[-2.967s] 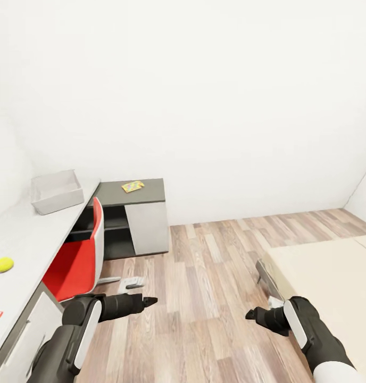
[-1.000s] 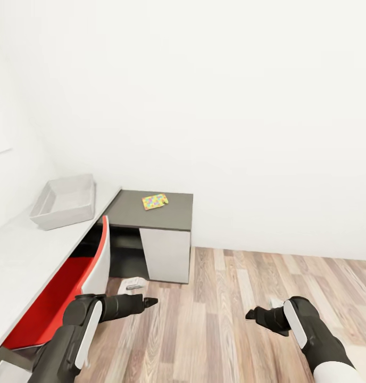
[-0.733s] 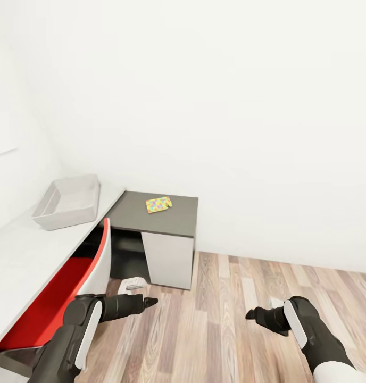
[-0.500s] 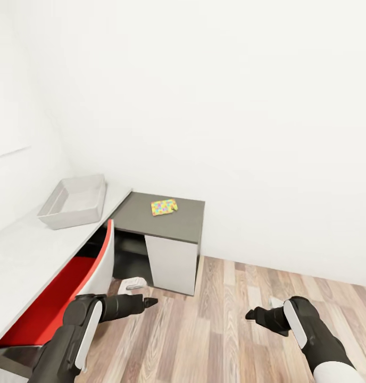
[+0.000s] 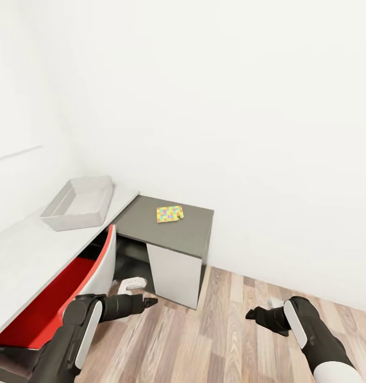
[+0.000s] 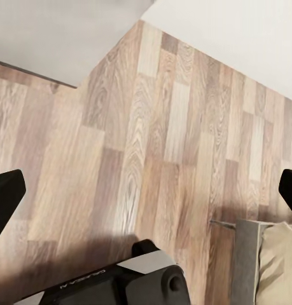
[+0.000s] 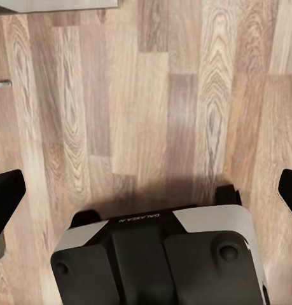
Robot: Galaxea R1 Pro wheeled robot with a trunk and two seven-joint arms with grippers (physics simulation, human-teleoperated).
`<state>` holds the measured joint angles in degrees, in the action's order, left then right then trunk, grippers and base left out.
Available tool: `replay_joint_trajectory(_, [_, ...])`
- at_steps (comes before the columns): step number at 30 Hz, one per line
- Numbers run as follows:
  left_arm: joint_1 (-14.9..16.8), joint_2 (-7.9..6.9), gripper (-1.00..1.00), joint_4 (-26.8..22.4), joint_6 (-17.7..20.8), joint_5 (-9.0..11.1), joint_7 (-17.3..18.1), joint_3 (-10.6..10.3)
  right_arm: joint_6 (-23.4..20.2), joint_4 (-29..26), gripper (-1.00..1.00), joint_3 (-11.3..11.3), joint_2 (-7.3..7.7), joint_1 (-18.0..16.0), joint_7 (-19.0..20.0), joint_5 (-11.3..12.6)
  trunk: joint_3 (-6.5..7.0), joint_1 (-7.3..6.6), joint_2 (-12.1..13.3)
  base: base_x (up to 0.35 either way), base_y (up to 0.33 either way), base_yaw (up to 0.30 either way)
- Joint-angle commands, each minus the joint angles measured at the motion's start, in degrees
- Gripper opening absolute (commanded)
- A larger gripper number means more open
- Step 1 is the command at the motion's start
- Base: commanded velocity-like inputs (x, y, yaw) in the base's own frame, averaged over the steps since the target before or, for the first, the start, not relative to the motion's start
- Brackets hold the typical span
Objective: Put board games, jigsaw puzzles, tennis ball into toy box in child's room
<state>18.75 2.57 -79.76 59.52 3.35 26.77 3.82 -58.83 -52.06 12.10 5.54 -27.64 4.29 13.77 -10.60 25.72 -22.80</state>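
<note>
Head view: toy box (image 5: pixel 79 204) on light tabletop (image 5: pixel 28 266), jigsaw puzzle (image 5: pixel 169 214) on the dark part, red chair (image 5: pixel 60 298) may snag me | Left wrist view: my left pincer (image 6: pixel 146 190) apart, empty | Right wrist view: right pincer (image 7: pixel 146 184) apart, empty above floor (image 7: pixel 152 95).

Both arms hang low and bent, forearms angled inward: left gripper (image 5: pixel 149 302) at seven o'clock, right gripper (image 5: pixel 250 314) at five, both with fingers spread wide and empty.

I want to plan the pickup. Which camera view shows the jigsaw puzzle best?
The head view: the jigsaw puzzle lies flat and whole on the dark part of the table. Both wrist views look down at the wood floor instead.
</note>
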Motion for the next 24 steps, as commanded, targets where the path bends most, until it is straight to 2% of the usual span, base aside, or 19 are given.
replay_joint_trajectory(1, [0.1, 0.07, 1.0, 0.0, 0.5, 0.3, 0.0, 0.1, -0.2, 0.0, 1.0, 0.1, 0.0, 0.0, 0.5, -0.3, -0.12, 0.06, -0.1, 0.25, -0.223, 0.036])
replay_joint_trajectory(9, [0.1, 0.07, 1.0, 0.0, 0.5, 0.3, 0.0, 0.1, -0.2, 0.0, 1.0, 0.0, 0.0, 0.0, 0.5, -0.3, -0.12, 0.06, -0.1, 0.249, -0.223, 0.079])
replay_joint_trajectory(24, [0.1, 0.07, 1.0, 0.0, 0.5, 0.3, 0.0, 0.1, -0.1, 0.0, 1.0, 0.0, 0.0, 0.0, 0.5, -0.3, -0.12, 0.06, -0.1, 0.247, -0.221, 0.272])
